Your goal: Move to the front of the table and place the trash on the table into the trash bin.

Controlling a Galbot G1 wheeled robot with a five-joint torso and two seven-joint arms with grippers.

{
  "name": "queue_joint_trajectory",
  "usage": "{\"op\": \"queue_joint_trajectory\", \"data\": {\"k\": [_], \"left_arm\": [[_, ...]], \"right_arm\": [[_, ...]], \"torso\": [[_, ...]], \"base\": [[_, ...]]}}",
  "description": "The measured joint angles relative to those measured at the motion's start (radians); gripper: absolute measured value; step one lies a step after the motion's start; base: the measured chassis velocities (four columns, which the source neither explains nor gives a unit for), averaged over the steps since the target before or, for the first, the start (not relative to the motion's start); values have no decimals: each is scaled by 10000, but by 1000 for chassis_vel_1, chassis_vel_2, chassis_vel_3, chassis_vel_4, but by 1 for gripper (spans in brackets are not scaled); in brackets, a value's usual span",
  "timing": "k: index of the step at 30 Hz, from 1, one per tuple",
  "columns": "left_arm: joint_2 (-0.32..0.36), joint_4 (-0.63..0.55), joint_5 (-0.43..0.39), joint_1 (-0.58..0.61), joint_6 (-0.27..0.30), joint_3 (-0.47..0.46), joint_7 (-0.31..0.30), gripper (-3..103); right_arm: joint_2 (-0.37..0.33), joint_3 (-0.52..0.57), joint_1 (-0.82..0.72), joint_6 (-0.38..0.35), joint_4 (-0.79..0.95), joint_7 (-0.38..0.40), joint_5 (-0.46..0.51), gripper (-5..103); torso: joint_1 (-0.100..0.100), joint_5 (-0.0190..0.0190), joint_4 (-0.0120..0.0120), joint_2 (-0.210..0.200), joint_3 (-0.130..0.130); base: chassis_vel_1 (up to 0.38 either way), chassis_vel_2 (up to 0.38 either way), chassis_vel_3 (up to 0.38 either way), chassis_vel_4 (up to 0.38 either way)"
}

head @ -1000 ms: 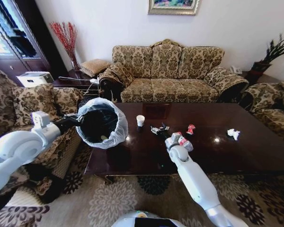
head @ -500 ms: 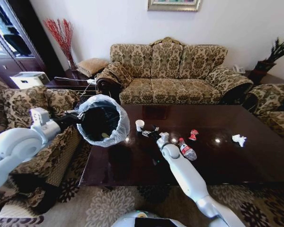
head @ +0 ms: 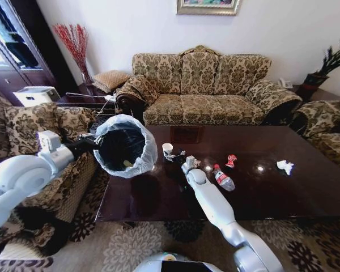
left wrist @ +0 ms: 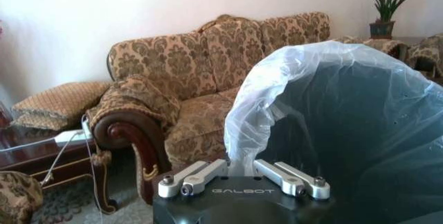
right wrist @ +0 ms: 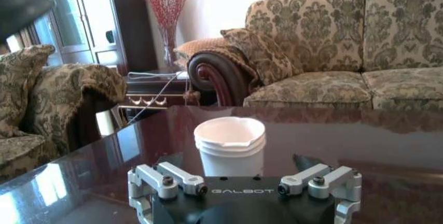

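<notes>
Meanwhile left pincer (head: 94, 141) grips the trash bin (head: 124, 147) holding a yellow scrap (head: 127, 164); right pincer (head: 177, 156) open beside empty paper cup (right wrist: 230, 143).

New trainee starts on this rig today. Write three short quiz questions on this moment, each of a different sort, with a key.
1. True or false: the left gripper holds the trash bin up beside the table.
2. Which piece of trash stands directly in front of the right gripper?
A. the paper cup
B. the plastic bottle
C. the crumpled tissue
3. Fill in: the bin's rim is covered by a translucent white ____.

Key
1. True: it grips the lined rim, and the bin tilts toward the robot.
2. A
3. Bag liner
</notes>
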Motion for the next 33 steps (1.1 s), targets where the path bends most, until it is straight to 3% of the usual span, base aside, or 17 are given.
{"op": "queue_joint_trajectory", "data": {"k": [6,8,10,17,19,22,33], "left_arm": [[-73,-78,0,32,0,2,-1,2],[-114,-100,0,39,0,9,0,2],[-121,-101,0,41,0,14,0,2],[-152,-201,-28,51,-75,64,25,2],[-152,-210,-31,53,-74,64,28,2],[-151,-212,-34,67,-76,72,29,2],[-51,-26,-27,82,-79,128,66,2]], "right_arm": [[291,42,158,66,-562,53,-286,100],[366,86,207,117,-691,74,-308,89],[374,89,228,119,-726,75,-312,89],[466,97,298,171,-967,133,-316,56],[472,97,303,180,-990,156,-314,56],[497,126,317,258,-1080,209,-304,41],[21,193,-106,355,-23,338,-204,16]], "torso": [[3,0,-3,-1,1],[3,2,-6,0,0],[3,1,-6,0,0],[3,1,-4,0,0],[3,1,-4,0,0],[2,1,-4,0,-1],[3,1,-4,0,0]], "base": [[0,0,0,0],[0,0,0,0],[0,0,0,0],[0,0,0,0],[0,0,0,0],[0,0,0,0],[0,0,0,0]]}}
